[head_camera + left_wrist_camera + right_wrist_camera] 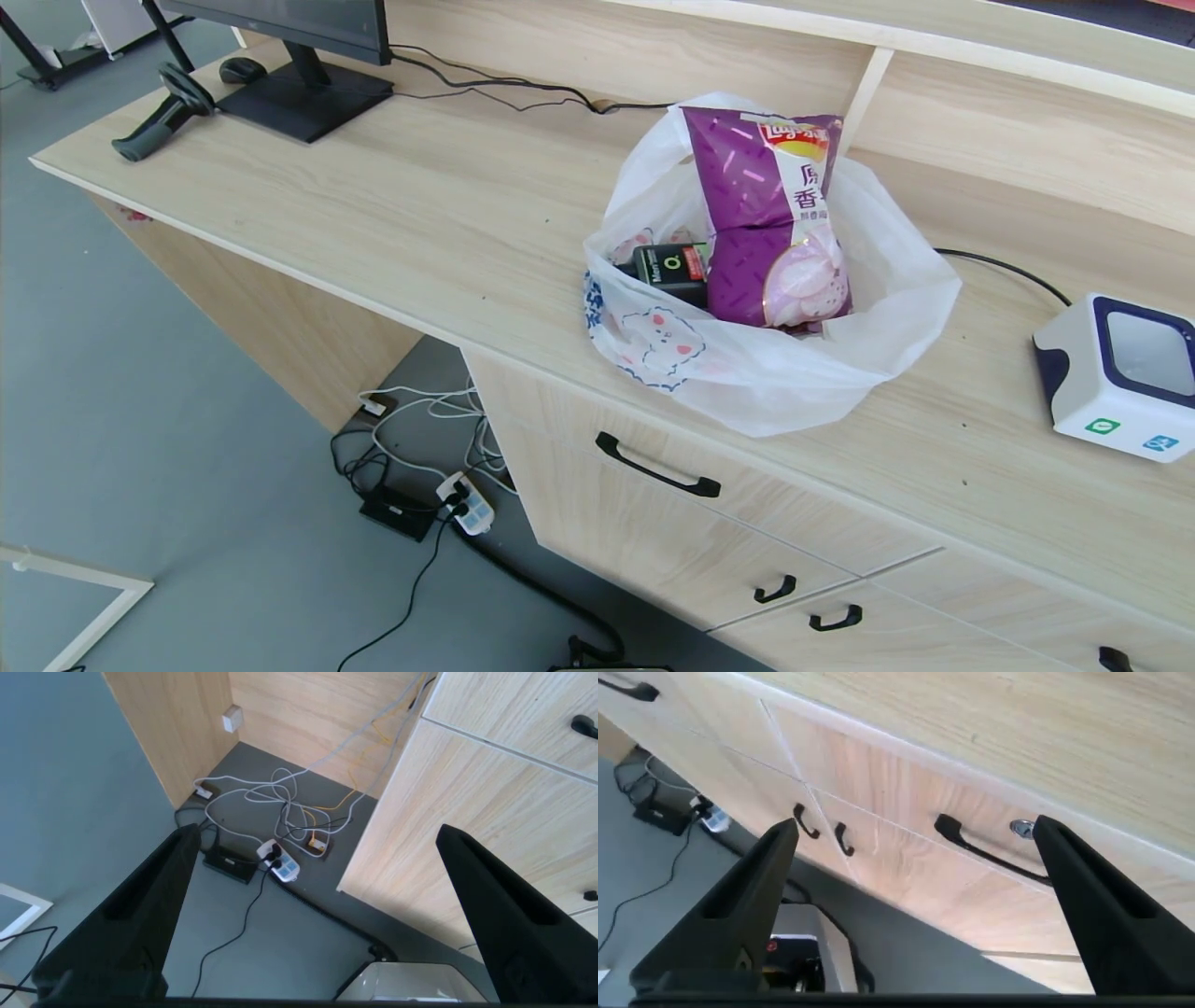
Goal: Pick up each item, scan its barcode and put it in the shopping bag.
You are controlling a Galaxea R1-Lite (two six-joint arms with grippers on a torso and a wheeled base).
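Woodgrain counter (420, 215) bears crinkly bag (747, 373), possibly boxy carton (672, 266).

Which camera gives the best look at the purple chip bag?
The head view: the purple chip bag stands in the shopping bag. The left wrist view faces floor cables, the right wrist view drawer fronts.

Left hand (318, 831), right hand (915, 821): black tapered fingers (140, 924)

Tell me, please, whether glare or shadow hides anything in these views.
Head view: even light, soft shadow under the shopping bag, no harsh glare, nothing hidden. Left wrist view: left gripper in dark silhouette. Right wrist view: right gripper likewise.
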